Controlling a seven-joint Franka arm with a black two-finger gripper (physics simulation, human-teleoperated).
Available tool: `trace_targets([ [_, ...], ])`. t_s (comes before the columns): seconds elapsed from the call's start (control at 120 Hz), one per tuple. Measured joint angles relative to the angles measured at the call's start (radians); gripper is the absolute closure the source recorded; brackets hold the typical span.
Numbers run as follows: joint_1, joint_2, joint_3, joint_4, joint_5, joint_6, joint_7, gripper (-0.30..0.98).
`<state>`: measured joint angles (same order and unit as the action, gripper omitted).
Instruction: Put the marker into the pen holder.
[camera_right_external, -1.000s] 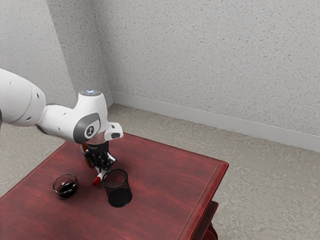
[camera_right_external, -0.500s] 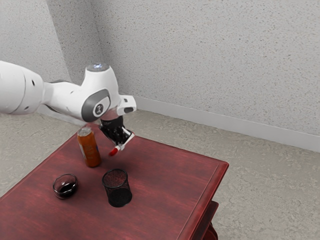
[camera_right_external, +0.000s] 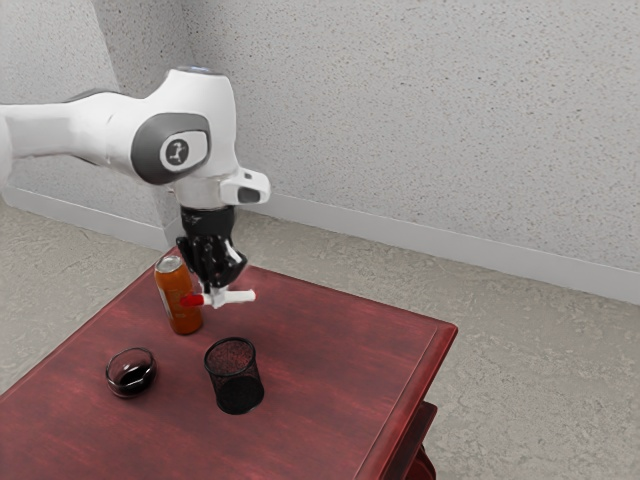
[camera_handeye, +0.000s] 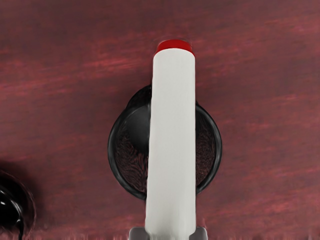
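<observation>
The white, red-ended marker (camera_right_external: 238, 296) is held level, clasped by the gripper (camera_right_external: 217, 291), above the streaked red table (camera_right_external: 330, 350); mottled floor (camera_right_external: 540, 350) is bounded by a speckled grey wall (camera_right_external: 420, 110).

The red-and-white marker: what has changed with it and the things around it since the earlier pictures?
The marker has risen from near the dark red table, still held by the black two-finger gripper, and turned: its red end now points to the exterior view's left. The black mesh pen holder, clear round bowl and orange can haven't moved.
</observation>
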<state>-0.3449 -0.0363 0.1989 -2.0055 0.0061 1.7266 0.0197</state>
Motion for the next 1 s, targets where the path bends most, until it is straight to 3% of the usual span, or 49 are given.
trace_targets([
  [0.2, 0.015, -0.029, -0.018, 0.001, -0.005, -0.276, 0.006, 0.79],
  [0.417, 0.007, -0.029, -0.04, 0.004, -0.007, -0.456, 0.006, 0.79],
  [0.658, -0.019, 0.135, -0.044, 0.15, -0.002, -0.517, 0.008, 0.79],
  [1.0, -0.006, 0.292, -0.043, 0.27, 0.022, -0.488, 0.023, 0.79],
])
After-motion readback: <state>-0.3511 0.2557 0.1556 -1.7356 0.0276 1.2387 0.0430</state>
